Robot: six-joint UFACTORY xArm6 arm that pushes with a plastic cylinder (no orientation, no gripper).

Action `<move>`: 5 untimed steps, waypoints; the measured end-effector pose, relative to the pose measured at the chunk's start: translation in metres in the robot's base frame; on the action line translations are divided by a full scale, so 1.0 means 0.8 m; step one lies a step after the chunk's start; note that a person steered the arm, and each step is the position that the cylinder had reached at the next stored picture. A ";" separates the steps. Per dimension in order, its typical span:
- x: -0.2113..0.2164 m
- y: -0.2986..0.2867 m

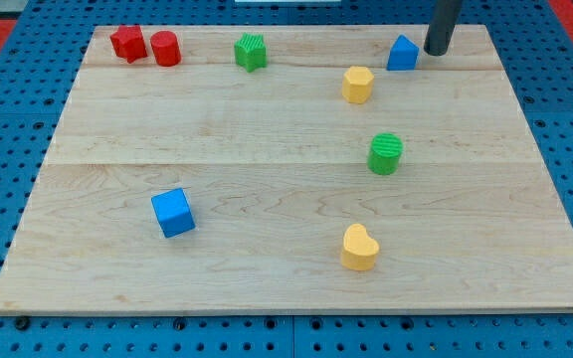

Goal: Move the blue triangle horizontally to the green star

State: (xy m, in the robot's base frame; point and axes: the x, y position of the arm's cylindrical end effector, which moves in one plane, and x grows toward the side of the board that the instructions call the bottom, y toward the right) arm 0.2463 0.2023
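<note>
The blue triangle (402, 54) sits near the view's top right of the wooden board (267, 129). The green star (251, 51) sits at the view's top, left of centre, roughly level with the triangle. My tip (436, 51) is the lower end of a dark rod coming down from the view's top edge. It stands just to the right of the blue triangle, close to it or touching it.
A red star (127, 43) and a red cylinder (165, 48) sit at the top left. A yellow hexagon (357, 85) lies just below-left of the triangle. A green cylinder (385, 153), a blue cube (173, 212) and a yellow heart (359, 247) lie lower down.
</note>
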 end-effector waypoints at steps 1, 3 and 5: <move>0.006 -0.007; 0.014 -0.015; 0.005 -0.103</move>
State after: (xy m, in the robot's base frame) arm 0.2503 0.1198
